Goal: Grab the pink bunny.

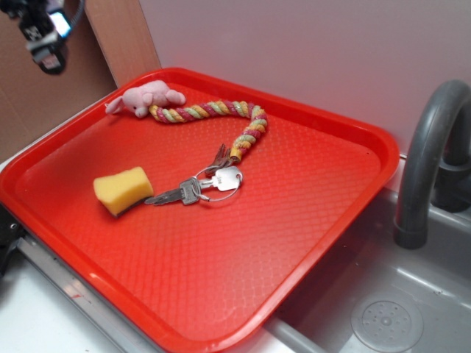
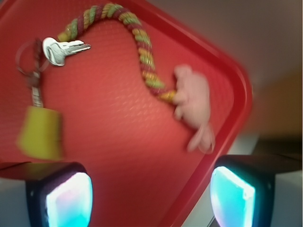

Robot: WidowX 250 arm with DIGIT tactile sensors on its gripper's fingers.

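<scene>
The pink bunny [image 1: 146, 98] lies at the far left corner of the red tray [image 1: 309, 220], joined to a braided pink-yellow-green rope [image 1: 221, 112] that curves to a key ring. In the wrist view the bunny [image 2: 193, 101] lies near the tray's rim, above and between my fingers. My gripper [image 2: 150, 196] is open and empty, high above the tray's left corner; its pads [image 2: 68, 201] glow cyan. In the exterior view only part of the gripper [image 1: 44, 37] shows at the top left, well above and left of the bunny.
A yellow sponge [image 1: 123, 190] lies at the tray's left, with keys [image 1: 195, 187] beside it. A grey faucet [image 1: 430, 154] and sink [image 1: 383, 320] stand at the right. A brown cardboard wall [image 1: 44, 103] rises behind the tray's left side.
</scene>
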